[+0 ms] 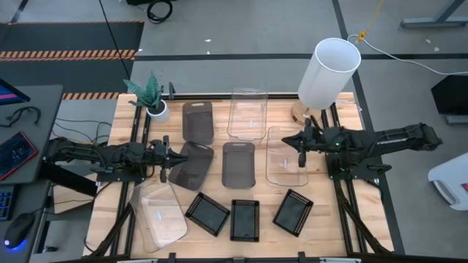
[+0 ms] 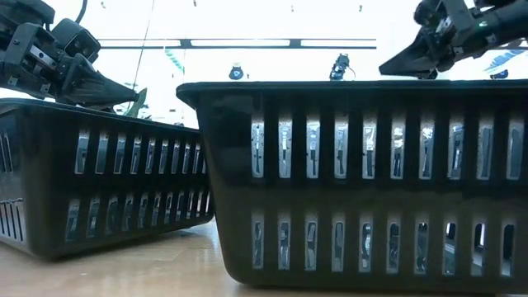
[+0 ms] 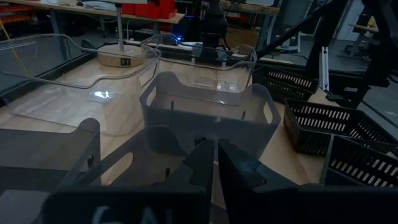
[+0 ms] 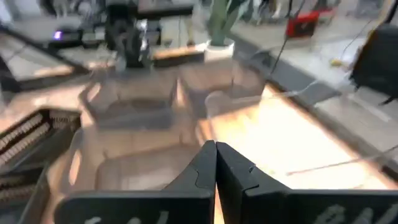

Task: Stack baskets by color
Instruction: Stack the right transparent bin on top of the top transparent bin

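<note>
Three smoky grey baskets lie mid-table: one far (image 1: 197, 120), one centre (image 1: 238, 162), and one skewed (image 1: 191, 164) at my left gripper (image 1: 168, 162), which is shut on it. Clear baskets sit far centre (image 1: 246, 113), right of centre (image 1: 285, 155) and near left (image 1: 159, 212). Three black mesh baskets (image 1: 208, 214) (image 1: 245, 219) (image 1: 293, 212) line the near edge. My right gripper (image 1: 300, 146) is shut, raised over the right clear basket (image 4: 124, 168) and touching nothing; the low view shows it high (image 2: 404, 64). My left gripper pinches the skewed smoky basket at its left end's rim (image 3: 168, 140) between its two fingers, coming nearly level from the table's left. The translucent wall partly veils the fingers (image 3: 202, 162). Whether the basket's far end rests on the table I cannot tell.
A tall white cylinder lamp (image 1: 329, 73) stands at the far right and a small potted plant (image 1: 152, 98) at the far left. In the low view two black baskets (image 2: 107, 177) (image 2: 371, 181) fill the foreground. Bare wood lies between the rows of baskets.
</note>
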